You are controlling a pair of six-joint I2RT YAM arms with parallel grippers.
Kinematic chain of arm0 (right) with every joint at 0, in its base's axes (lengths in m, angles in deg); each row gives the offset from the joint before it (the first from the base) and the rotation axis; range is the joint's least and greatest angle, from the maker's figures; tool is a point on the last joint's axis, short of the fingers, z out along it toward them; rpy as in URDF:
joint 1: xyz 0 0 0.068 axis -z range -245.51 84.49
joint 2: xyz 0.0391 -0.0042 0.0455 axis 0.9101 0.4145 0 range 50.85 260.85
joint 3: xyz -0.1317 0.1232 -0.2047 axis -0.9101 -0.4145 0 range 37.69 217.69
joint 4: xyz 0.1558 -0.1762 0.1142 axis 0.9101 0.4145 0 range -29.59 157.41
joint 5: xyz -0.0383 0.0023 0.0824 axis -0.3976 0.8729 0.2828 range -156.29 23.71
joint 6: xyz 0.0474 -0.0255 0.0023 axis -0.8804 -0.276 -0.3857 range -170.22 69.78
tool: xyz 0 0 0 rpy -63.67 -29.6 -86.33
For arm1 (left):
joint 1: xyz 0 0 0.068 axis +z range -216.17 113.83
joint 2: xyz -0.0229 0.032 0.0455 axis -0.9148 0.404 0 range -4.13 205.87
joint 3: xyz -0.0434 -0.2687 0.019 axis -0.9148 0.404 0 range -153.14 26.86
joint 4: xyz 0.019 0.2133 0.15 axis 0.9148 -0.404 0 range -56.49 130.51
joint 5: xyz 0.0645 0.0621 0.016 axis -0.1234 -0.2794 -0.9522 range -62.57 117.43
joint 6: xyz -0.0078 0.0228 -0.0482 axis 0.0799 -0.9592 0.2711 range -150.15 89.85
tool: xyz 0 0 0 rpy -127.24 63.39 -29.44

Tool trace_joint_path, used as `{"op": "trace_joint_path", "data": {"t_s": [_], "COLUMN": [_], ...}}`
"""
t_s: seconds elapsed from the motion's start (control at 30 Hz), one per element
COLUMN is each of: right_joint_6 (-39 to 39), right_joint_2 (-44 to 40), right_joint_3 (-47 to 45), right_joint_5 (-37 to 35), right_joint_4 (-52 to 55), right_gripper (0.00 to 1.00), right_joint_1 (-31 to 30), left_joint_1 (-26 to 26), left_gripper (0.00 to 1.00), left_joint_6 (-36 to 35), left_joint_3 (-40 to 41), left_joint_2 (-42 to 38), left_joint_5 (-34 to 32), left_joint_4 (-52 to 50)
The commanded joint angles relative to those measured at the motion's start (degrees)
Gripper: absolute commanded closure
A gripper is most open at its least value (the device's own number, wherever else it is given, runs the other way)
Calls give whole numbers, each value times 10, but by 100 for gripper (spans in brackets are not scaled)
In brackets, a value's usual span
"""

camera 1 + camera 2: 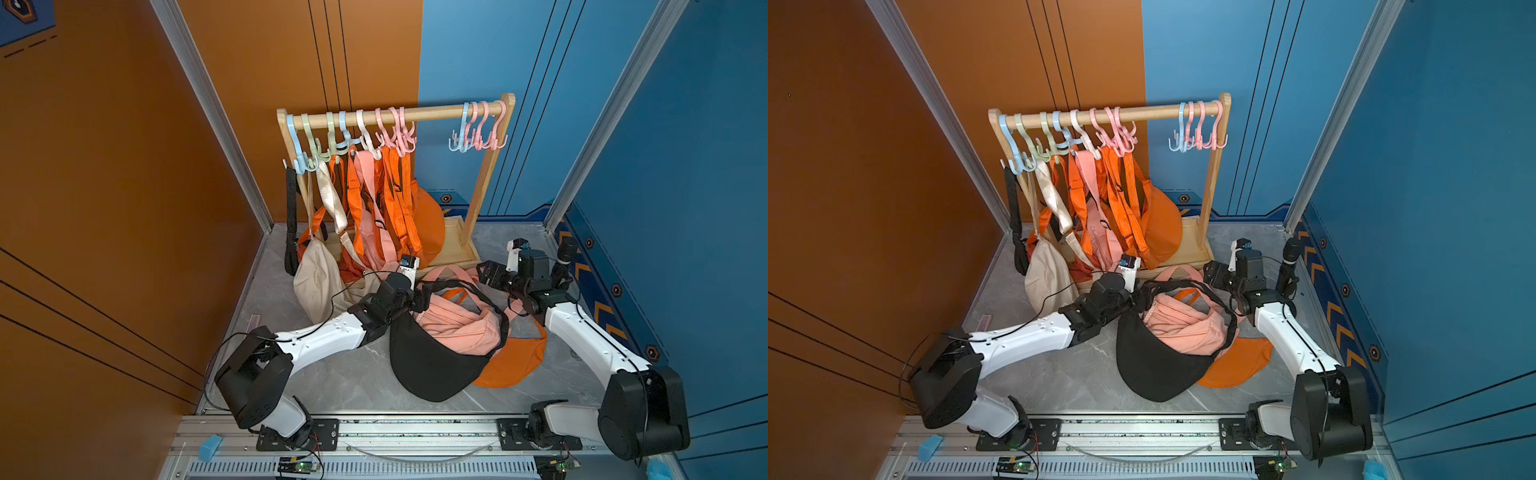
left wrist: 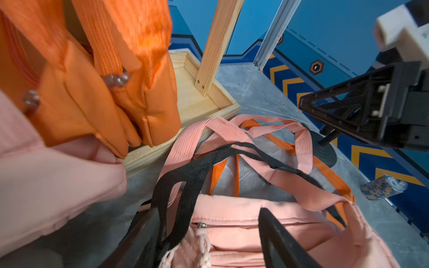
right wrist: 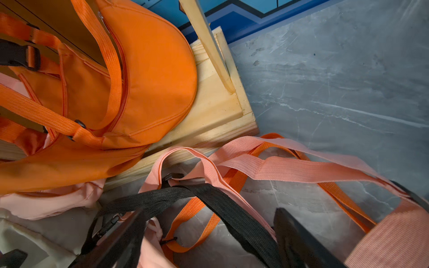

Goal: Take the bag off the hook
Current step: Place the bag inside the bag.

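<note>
- Under the left gripper and right gripper, the grey table carries the whole pile.
- Just past both sets of fingertips stands the wooden rack, with the hanging bags bunched at the end nearer the left gripper.
- Between the two grippers lies the black bag, already off its hook. It's flopped over a pink bag, and an orange bag peeks out on the right gripper's side.
- The left gripper is spread wide with nothing pinched, though the black strap lies against one finger.
- The right gripper is wide apart too. Straps just lie across the gap below it, none held.
- That black strap is the spot to grab imo. The bag looks light, soft and floppy, so the body would probably slump and slide, while webbing gives a firm bite.
- Heads up: it's tangled with pink and orange straps, so it'd be easy to snag the wrong one.
</note>
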Motion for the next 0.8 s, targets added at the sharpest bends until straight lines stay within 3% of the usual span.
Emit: {"op": "trace_joint_path", "data": {"t_s": [0.0, 0.13, 0.33, 0.5, 0.67, 0.77], "right_joint_6": [5, 6, 2, -3, 1, 1], "right_joint_2": [-30, -60, -115, -157, -192, -208], "right_joint_3": [-5, -6, -22, -38, -56, -66], "right_joint_5": [-17, -17, -20, -27, -32, -29], "right_joint_4": [16, 26, 38, 46, 53, 55], "right_gripper": [11, 11, 10, 10, 10, 10], "right_joint_1": [1, -2, -16, -46, -68, -73], "left_joint_1": [-12, -17, -13, -14, -5, 1], "left_gripper": [30, 30, 33, 44, 61, 64], "left_joint_6": [-15, -28, -57, -77, -93, -103], "left_joint_3": [17, 12, -61, -159, -294, -389], "left_joint_2": [-47, -95, -119, -79, -10, 41], "left_joint_5": [-37, -61, -80, -88, -103, -101], "left_joint_4": [-23, -55, -140, -192, -264, -328]}}
